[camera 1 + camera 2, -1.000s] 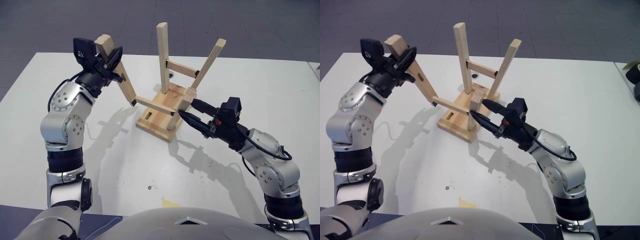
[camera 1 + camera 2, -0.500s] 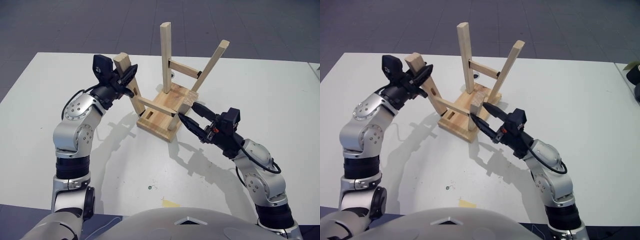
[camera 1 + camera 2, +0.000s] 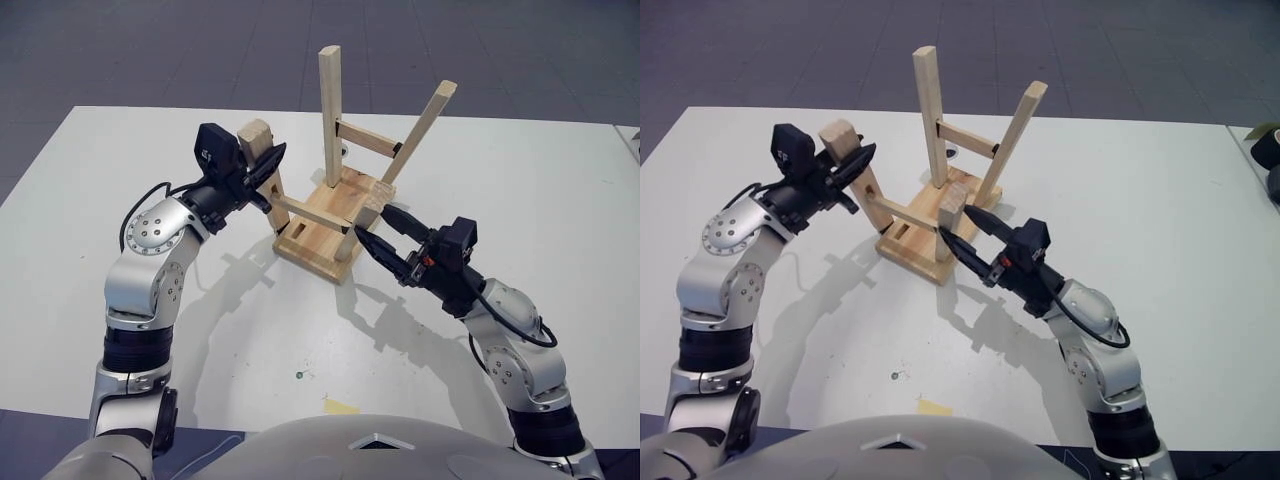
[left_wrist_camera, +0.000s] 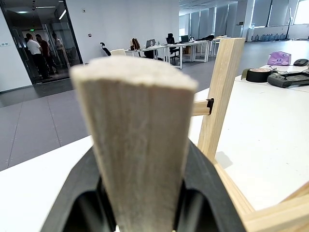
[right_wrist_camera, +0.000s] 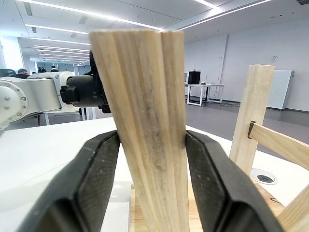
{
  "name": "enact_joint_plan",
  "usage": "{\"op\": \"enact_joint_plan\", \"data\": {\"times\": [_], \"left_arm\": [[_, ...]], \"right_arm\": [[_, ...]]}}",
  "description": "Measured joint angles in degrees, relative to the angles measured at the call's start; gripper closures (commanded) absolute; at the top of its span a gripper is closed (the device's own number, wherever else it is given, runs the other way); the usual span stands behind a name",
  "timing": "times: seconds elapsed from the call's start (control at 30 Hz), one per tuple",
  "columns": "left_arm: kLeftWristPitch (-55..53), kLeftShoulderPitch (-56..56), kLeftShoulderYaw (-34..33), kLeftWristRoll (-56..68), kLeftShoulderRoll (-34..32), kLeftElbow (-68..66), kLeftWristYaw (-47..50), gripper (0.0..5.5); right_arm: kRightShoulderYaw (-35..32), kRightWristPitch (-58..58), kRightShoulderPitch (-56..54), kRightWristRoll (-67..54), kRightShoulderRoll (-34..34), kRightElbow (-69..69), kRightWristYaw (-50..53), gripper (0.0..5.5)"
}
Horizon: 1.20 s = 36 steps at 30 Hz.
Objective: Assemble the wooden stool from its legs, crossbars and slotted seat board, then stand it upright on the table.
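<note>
The seat board lies flat on the white counter, underside up. From its far side rise a straight leg, which is nearly upright, and a slanted leg, which tips outward to the right. A far crossbar joins the two.

The left tool is clamped around the top end of a third leg, which leans outward to the left, away from the board. Whether its lower end sits in a slot cannot be told. A near crossbar runs from this leg across to a fourth leg at the board's near right corner. The right tool grips that leg, with one dark finger pressed against each side of the wood.
</note>
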State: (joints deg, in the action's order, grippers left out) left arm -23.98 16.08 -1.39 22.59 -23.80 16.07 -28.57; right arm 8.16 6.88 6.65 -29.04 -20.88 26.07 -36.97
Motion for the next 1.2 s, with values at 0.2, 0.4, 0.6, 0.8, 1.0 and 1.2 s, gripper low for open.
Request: {"op": "enact_joint_plan", "data": {"times": [0.2, 0.4, 0.6, 0.8, 1.0, 1.2], "left_arm": [[0.9, -0.7, 0.9, -0.7, -1.3, 0.5, -1.1, 4.46], [3.0, -1.0, 2.1, -2.2, -2.9, 0.0, -3.1, 4.47], [2.2, -1.0, 2.5, -2.4, -1.4, 0.7, -1.2, 4.47], [1.1, -2.3, 4.7, -5.0, -4.1, 4.4, -1.4, 4.46], [3.0, -2.2, 5.7, -6.7, -5.4, 3.3, -3.1, 4.46], [2.0, -1.7, 5.8, -7.6, -1.3, 2.3, 0.1, 4.46]], "right_arm": [[0.4, -0.7, 0.0, 0.1, 0.0, -0.5, 0.1, 3.32], [0.5, -0.8, 0.1, 0.1, 0.0, -0.7, 0.3, 3.32], [0.7, -1.2, 0.3, 0.1, 0.0, -0.8, 0.8, 3.32], [0.8, -1.7, 0.4, 0.1, 0.0, -1.0, 0.8, 3.32], [1.3, -2.4, 0.4, 0.2, 0.0, -1.8, 0.7, 3.32], [1.6, -2.4, 0.4, 1.1, 0.0, -2.3, 1.5, 3.33]]}}
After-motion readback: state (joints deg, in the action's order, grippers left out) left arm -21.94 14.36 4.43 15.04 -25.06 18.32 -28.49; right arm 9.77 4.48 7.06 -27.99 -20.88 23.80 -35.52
